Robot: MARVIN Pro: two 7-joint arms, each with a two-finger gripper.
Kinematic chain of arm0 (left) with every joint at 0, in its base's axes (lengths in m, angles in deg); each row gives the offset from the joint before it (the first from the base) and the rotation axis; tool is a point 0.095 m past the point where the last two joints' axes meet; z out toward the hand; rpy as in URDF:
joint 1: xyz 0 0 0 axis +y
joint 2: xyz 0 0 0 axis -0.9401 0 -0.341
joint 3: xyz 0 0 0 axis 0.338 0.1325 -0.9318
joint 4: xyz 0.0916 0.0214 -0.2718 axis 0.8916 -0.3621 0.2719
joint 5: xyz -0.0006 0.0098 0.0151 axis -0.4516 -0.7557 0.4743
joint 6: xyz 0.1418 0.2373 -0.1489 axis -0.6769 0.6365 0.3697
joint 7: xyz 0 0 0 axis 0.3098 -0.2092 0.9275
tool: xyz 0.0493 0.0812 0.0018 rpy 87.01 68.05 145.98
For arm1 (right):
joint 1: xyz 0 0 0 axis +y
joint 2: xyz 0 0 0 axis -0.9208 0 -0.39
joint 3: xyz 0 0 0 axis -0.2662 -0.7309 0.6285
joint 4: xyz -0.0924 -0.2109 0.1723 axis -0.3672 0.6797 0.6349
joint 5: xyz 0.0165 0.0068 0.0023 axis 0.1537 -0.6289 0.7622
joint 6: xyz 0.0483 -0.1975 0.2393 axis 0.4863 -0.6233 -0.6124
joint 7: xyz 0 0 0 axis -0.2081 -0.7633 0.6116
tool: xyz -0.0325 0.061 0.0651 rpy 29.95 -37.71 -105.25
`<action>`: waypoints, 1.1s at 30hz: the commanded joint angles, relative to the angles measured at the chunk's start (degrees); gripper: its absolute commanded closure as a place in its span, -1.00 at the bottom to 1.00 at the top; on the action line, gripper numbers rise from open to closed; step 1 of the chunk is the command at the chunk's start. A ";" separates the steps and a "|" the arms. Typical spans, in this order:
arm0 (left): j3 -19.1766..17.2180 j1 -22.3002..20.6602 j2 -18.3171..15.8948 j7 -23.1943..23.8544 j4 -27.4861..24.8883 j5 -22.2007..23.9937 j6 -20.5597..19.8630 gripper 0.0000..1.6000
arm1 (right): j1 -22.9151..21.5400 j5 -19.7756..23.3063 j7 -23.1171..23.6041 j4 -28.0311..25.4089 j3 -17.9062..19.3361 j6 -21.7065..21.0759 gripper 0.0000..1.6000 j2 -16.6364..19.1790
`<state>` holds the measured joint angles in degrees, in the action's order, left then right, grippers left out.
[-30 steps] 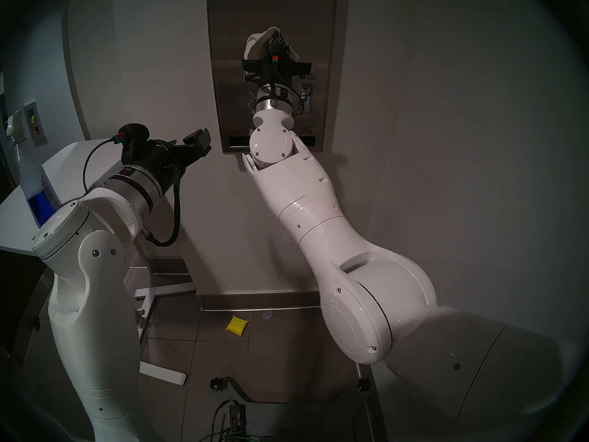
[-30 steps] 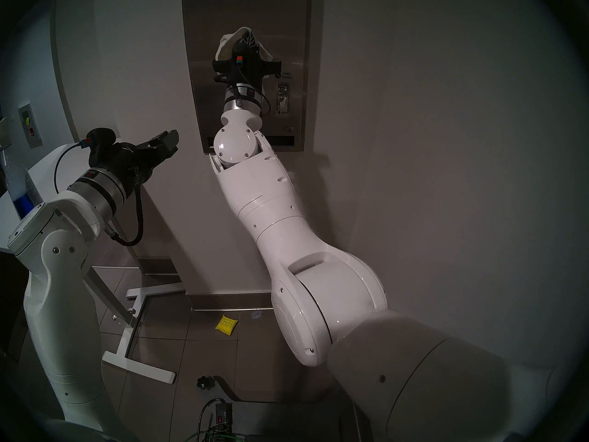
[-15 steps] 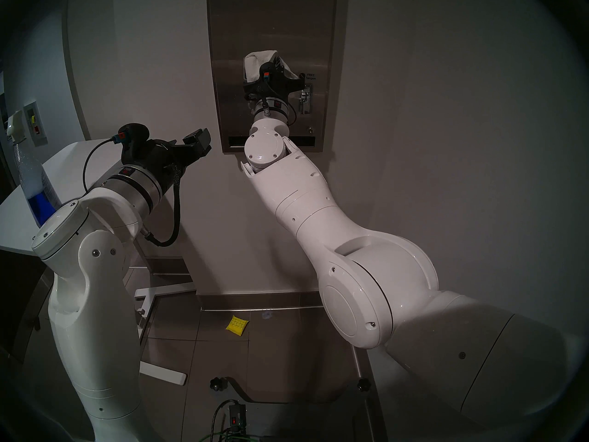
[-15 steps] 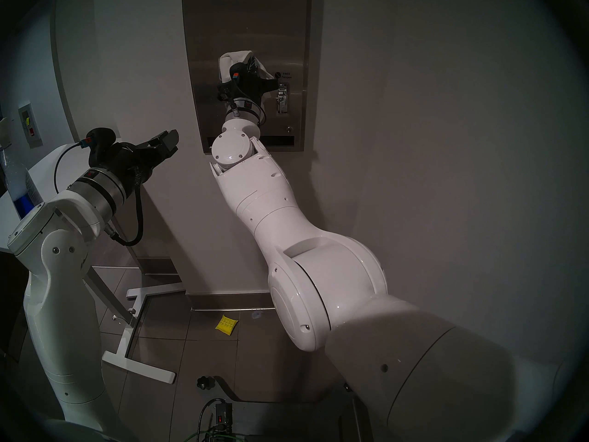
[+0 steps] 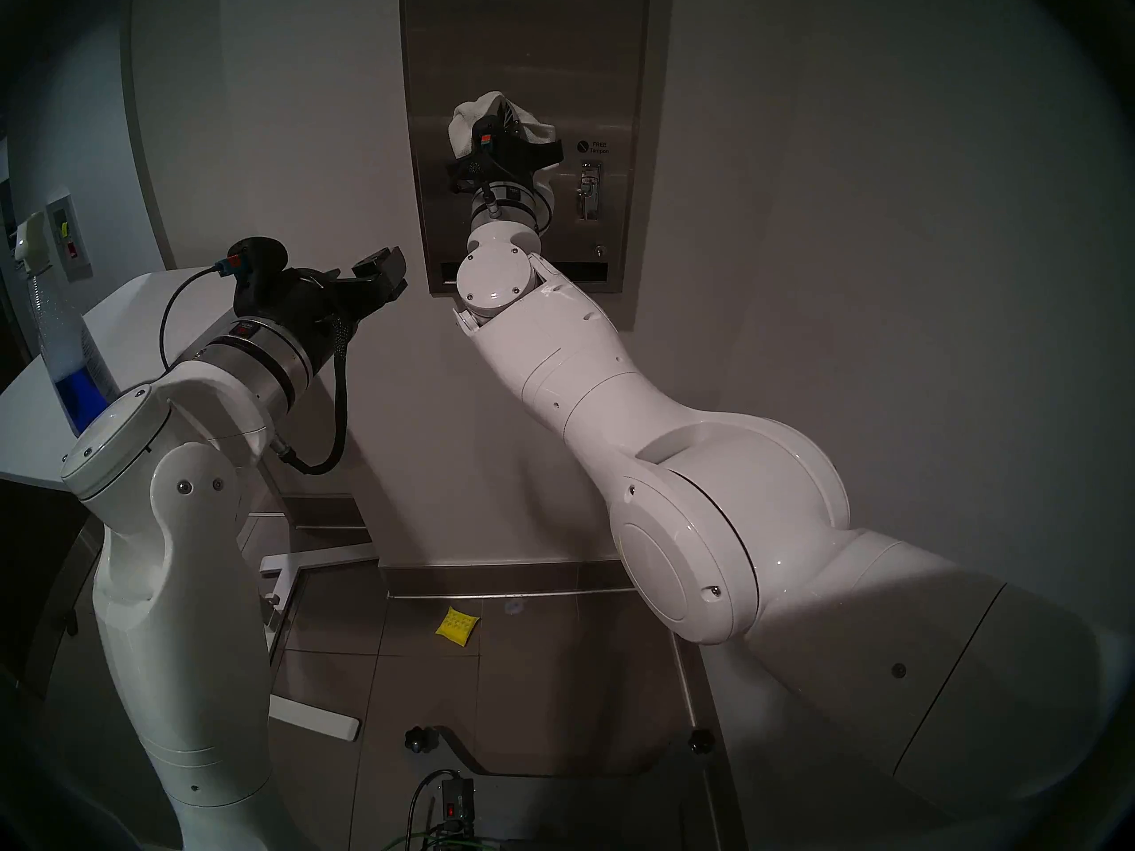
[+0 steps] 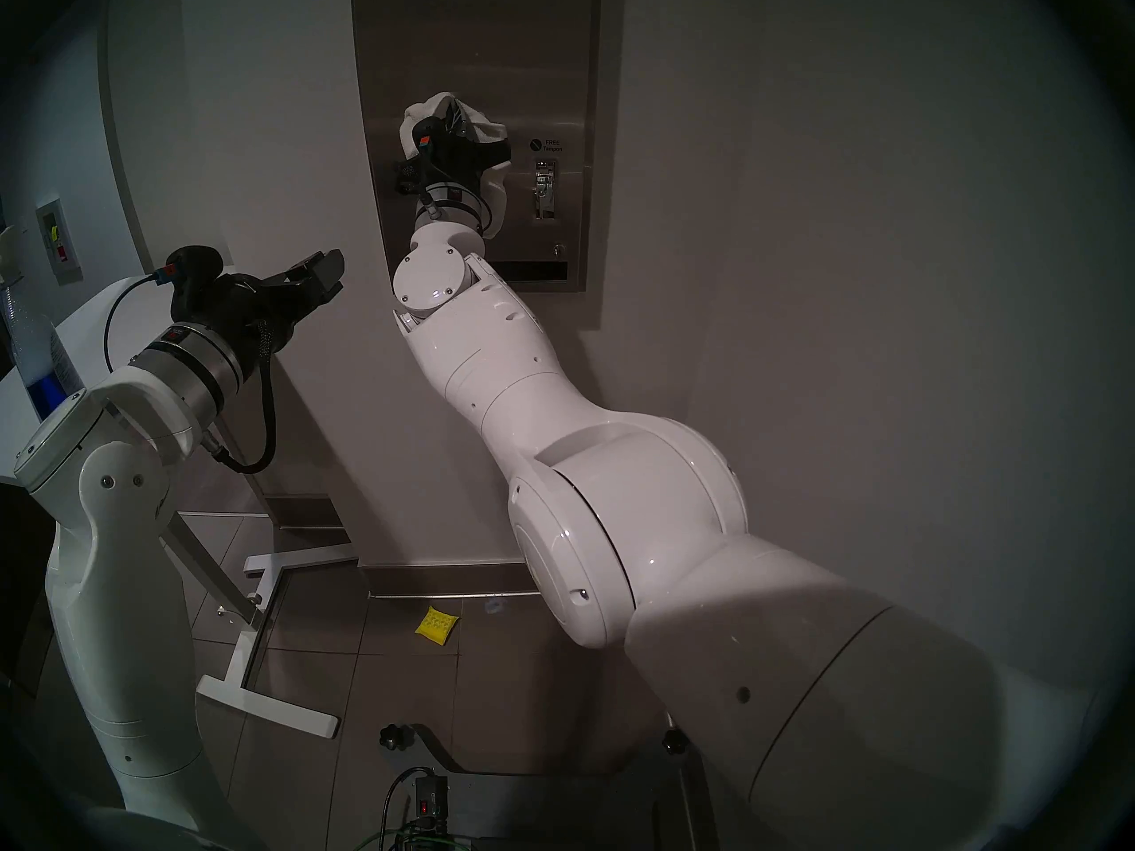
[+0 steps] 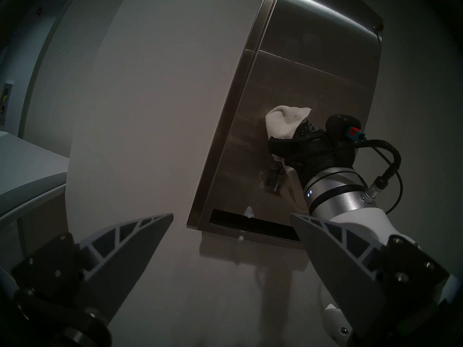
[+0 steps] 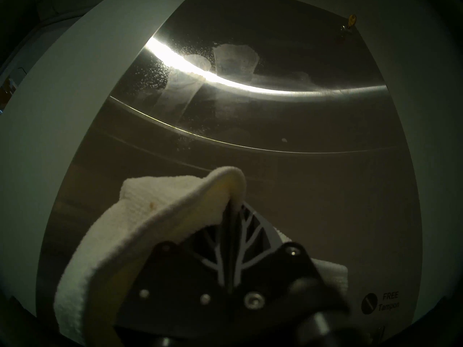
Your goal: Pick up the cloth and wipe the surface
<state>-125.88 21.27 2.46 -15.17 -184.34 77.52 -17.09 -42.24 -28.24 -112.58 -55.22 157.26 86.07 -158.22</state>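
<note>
Both fingers of the right gripper (image 8: 234,206) pinch the soft cream-white terry cloth (image 8: 140,221) so its folds drape against the tall brushed stainless-steel dispenser front (image 5: 528,39) for wiping, while the left gripper (image 7: 231,217) idles spread, clear of it.

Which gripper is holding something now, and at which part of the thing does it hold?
The right gripper pinches the cloth at a fold in its middle, the rest draping around the fingers. The left gripper is open and empty.
</note>
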 commanded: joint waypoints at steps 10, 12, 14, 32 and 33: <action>0.09 -1.38 -0.09 0.14 -1.66 0.11 0.52 -1.00 | 3.08 4.05 1.92 2.75 2.83 -4.05 1.00 0.18; 0.09 -1.38 -0.09 0.14 -1.66 0.11 0.52 -1.00 | 2.95 4.32 3.40 2.69 2.78 -4.58 1.00 0.18; 0.08 -1.37 -0.10 0.15 -1.66 0.12 0.51 -1.00 | 3.13 4.39 3.99 2.77 2.71 -5.08 1.00 0.18; 0.06 -1.33 -0.13 0.18 -1.65 0.15 0.50 -1.00 | 7.79 4.48 8.42 -2.85 -0.02 -2.81 1.00 0.18; 0.06 -1.32 -0.14 0.18 -1.64 0.15 0.50 -1.00 | 8.47 4.49 8.26 -3.57 -0.44 -2.61 1.00 0.18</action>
<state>-125.88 21.28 2.42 -15.15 -184.34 77.57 -17.11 -39.26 -24.34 -106.92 -57.93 158.20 86.61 -158.05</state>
